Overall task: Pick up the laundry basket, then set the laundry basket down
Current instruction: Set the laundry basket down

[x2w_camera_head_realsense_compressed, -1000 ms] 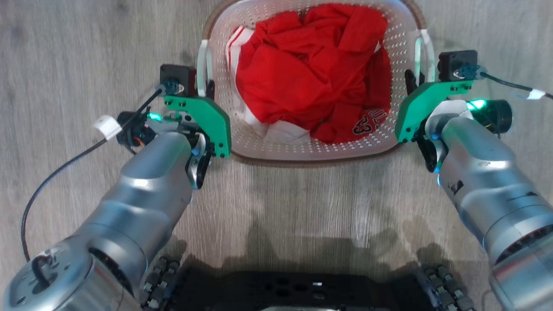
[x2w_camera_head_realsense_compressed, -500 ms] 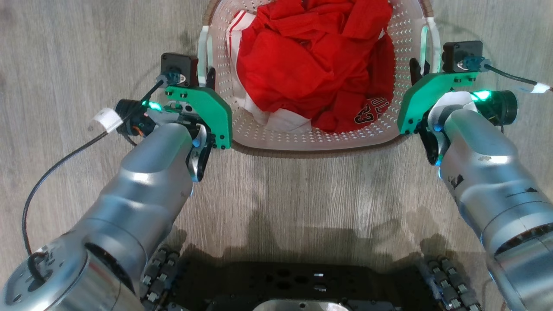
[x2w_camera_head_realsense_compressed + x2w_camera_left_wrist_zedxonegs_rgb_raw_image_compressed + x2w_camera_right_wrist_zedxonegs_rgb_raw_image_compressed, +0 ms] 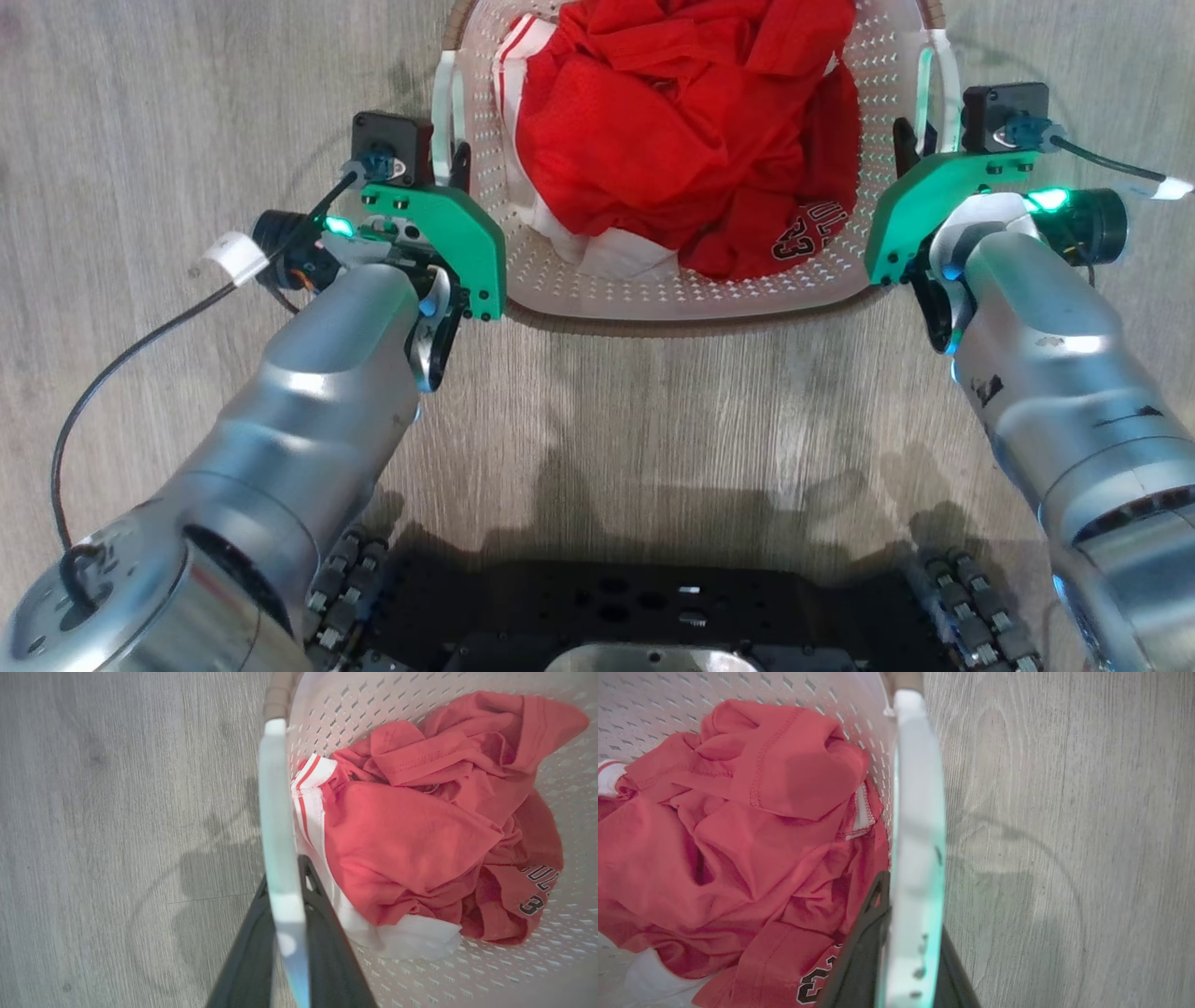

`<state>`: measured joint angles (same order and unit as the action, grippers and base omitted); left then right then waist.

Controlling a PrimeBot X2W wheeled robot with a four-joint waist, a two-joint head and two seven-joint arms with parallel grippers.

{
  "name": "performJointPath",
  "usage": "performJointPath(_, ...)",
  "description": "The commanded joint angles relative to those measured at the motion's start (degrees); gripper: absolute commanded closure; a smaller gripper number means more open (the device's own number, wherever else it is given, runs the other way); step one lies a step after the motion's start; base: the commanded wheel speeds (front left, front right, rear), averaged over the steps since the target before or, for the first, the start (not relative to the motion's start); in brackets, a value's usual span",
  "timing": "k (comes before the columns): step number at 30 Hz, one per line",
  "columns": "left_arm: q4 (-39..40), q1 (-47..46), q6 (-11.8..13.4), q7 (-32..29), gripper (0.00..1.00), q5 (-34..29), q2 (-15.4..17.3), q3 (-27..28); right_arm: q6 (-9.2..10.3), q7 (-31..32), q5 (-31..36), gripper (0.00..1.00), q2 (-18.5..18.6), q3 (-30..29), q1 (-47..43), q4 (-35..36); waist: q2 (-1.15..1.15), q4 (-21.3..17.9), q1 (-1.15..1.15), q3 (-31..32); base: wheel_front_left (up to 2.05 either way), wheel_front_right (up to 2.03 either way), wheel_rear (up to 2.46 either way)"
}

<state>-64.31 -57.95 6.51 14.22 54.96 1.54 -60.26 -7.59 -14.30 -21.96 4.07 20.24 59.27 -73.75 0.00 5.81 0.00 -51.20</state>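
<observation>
- Head view: the laundry basket (image 3: 691, 301) is between both arms, just ahead of the robot's base (image 3: 653, 607). Can't tell if it touches the grey wood-grain floor (image 3: 140, 112).
- Left wrist view catches what that one misses: left gripper (image 3: 286, 872) fingers pinched on the basket's smooth white left handle (image 3: 275, 812).
- Right wrist view: right gripper (image 3: 913, 900), same deal on the right handle (image 3: 917, 788).
- Perforated white plastic walls, brown rim (image 3: 278, 693), crumpled red mesh jersey (image 3: 672, 131) inside.

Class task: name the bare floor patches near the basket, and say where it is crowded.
Free: floor between laundry basket and robot base; floor left of the left tool; floor right of the right tool. Crowded: basket interior, filled with red clothes.
</observation>
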Motion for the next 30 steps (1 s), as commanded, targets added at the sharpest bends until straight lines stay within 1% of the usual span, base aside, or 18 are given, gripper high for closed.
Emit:
performJointPath(1, 0.45, 0.71, -0.06, 0.77, 1.0, -0.83, 1.33, 1.07, 0.1, -0.7, 0.68, 1.0, -1.16, 0.36, -3.79, 0.75, 0.0, 0.07, 0.0, 0.05, 0.0, 0.0, 0.0)
performJointPath(2, 0.45, 0.78, -0.06, 0.77, 1.0, -0.84, 1.33, 1.09, 0.1, -0.7, 0.86, 1.0, -1.17, 0.2, -3.98, 0.93, 0.0, 0.12, 0.0, 0.09, 0.0, 0.0, 0.0)
performJointPath(3, 0.42, 0.86, -0.04, 0.77, 1.0, -0.82, 1.33, 1.12, 0.1, -0.7, 1.0, 0.98, -1.17, 0.1, -4.18, 1.1, 0.0, 0.14, 0.0, 0.14, 0.0, 0.0, 0.0)
performJointPath(4, 0.39, 0.92, 0.0, 0.77, 1.0, -0.8, 1.33, 1.17, 0.1, -0.7, 1.09, 0.9, -1.17, 0.02, -4.37, 1.27, 0.0, 0.16, 0.0, 0.2, 0.0, 0.0, 0.0)
performJointPath(5, 0.33, 0.99, 0.04, 0.77, 1.0, -0.76, 1.33, 1.21, 0.1, -0.7, 1.18, 0.8, -1.18, -0.02, -4.54, 1.39, 0.0, 0.16, 0.0, 0.27, 0.0, 0.0, 0.0)
performJointPath(6, 0.28, 1.06, 0.09, 0.77, 0.88, -0.72, 1.33, 1.26, 0.1, -0.7, 1.26, 0.65, -1.18, -0.03, -4.68, 1.44, 0.0, 0.16, 0.0, 0.34, 0.0, 0.0, 0.0)
performJointPath(8, 0.08, 1.32, 0.18, 0.77, 0.8, -0.48, 1.33, 1.32, 0.1, -0.7, 1.3, 0.53, -1.18, 0.04, -4.92, 1.47, 0.0, 0.17, 0.0, 0.53, 0.0, 0.0, 0.0)
performJointPath(9, -0.02, 1.46, 0.16, 0.77, 0.72, -0.34, 1.33, 1.28, 0.1, -0.7, 1.26, 0.38, -1.18, 0.1, -5.02, 1.48, 0.0, 0.17, 0.0, 0.63, 0.0, 0.0, 0.0)
performJointPath(10, -0.17, 1.59, 0.22, 0.77, 0.6, -0.13, 1.33, 1.25, 0.1, -0.7, 1.19, 0.18, -1.18, 0.19, -5.12, 1.49, 0.0, 0.15, 0.0, 0.75, 0.0, 0.0, 0.0)
performJointPath(11, -0.34, 1.77, 0.28, 0.77, 0.53, 0.18, 1.33, 1.22, 0.1, -0.7, 1.1, 0.0, -1.18, 0.29, -5.22, 1.49, 0.0, 0.14, 0.0, 0.89, 0.0, 0.0, 0.0)
performJointPath(12, -0.57, 2.0, 0.34, 0.77, 0.44, 0.6, 1.33, 1.15, 0.1, -0.7, 1.05, 0.0, -1.18, 0.39, -5.28, 1.54, 0.0, 0.11, 0.0, 1.03, 0.0, 0.0, 0.0)
performJointPath(14, -0.85, 2.32, 0.47, 0.77, 0.14, 1.34, 1.33, 0.84, 0.1, -0.7, 0.97, 0.0, -1.18, 0.44, -5.37, 1.65, 0.0, 0.06, 0.0, 1.38, 0.0, 0.0, 0.0)
performJointPath(15, -0.95, 2.45, 0.55, 0.78, 0.06, 1.7, 1.33, 0.69, 0.1, -0.7, 1.03, 0.0, -1.19, 0.41, -5.39, 1.77, 0.0, 0.02, 0.0, 1.58, 0.0, 0.0, 0.0)
performJointPath(16, -1.02, 2.58, 0.61, 0.78, 0.0, 2.04, 1.33, 0.53, 0.1, -0.7, 1.11, 0.0, -1.19, 0.33, -5.4, 1.96, 0.0, -0.01, 0.0, 1.79, 0.0, 0.0, 0.0)
performJointPath(25, -0.99, 3.65, 1.47, 0.78, 0.0, 3.71, 1.33, 1.21, 0.1, -0.7, 2.97, 0.0, -1.19, -1.7, -5.94, 5.25, 0.0, -0.44, 0.0, 4.55, 0.0, 0.0, 0.0)
performJointPath(30, 0.89, 4.54, 1.88, 0.78, 0.0, 0.97, 1.33, 4.04, 0.1, -0.7, 6.38, 0.0, -1.19, -4.63, -6.93, 8.74, 0.0, -0.61, 0.0, 7.45, 0.0, 0.0, 0.0)
